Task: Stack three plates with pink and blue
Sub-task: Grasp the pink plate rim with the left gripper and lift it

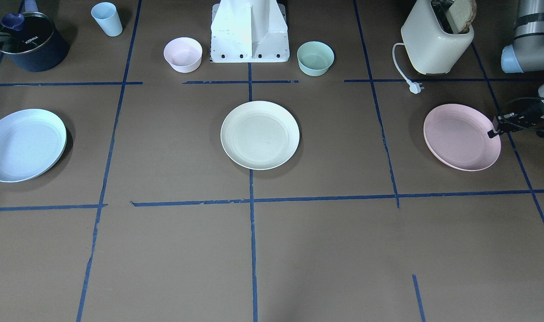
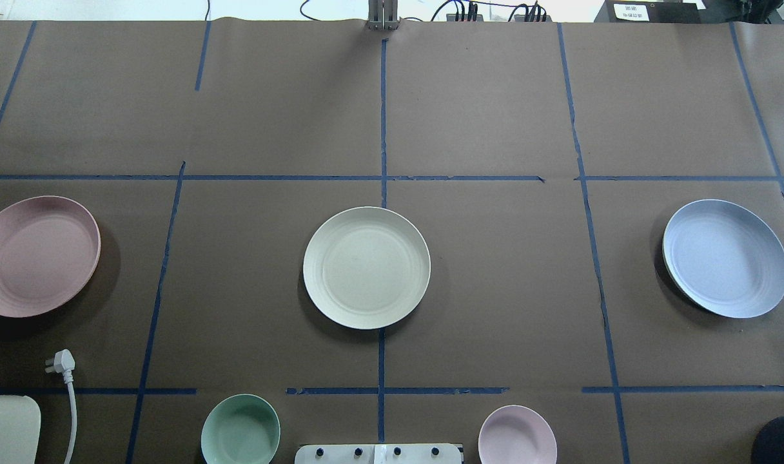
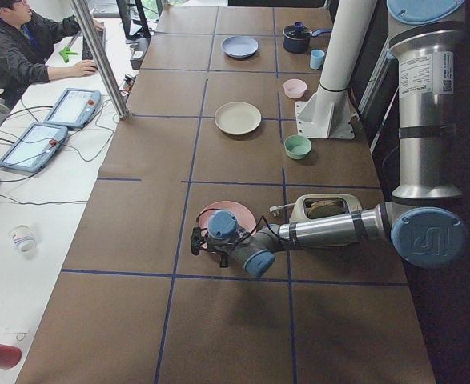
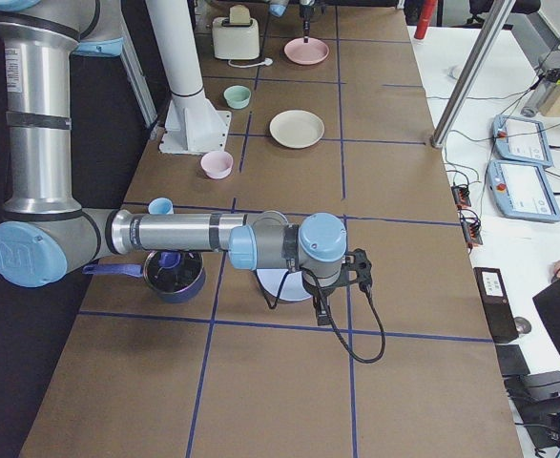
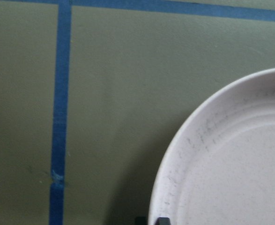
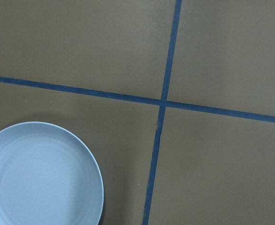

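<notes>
The pale pink plate (image 1: 460,138) lies at the robot's left and also shows in the overhead view (image 2: 37,254). The cream-white plate (image 1: 260,134) lies in the middle. The pale blue plate (image 1: 23,144) lies at the robot's right. My left gripper (image 1: 493,133) is at the pink plate's outer rim. In the left wrist view its two fingertips (image 5: 161,220) stand close together astride that rim (image 5: 174,164), shut on it. My right gripper (image 4: 322,313) shows only in the exterior right view, above the table beside the blue plate (image 4: 278,284). I cannot tell if it is open or shut.
A cream toaster (image 1: 435,40) with its loose plug (image 1: 415,87) stands behind the pink plate. A small pink bowl (image 1: 183,54) and a green bowl (image 1: 315,58) flank the robot base (image 1: 249,33). A blue cup (image 1: 107,19) and a dark pot (image 1: 28,41) stand behind the blue plate.
</notes>
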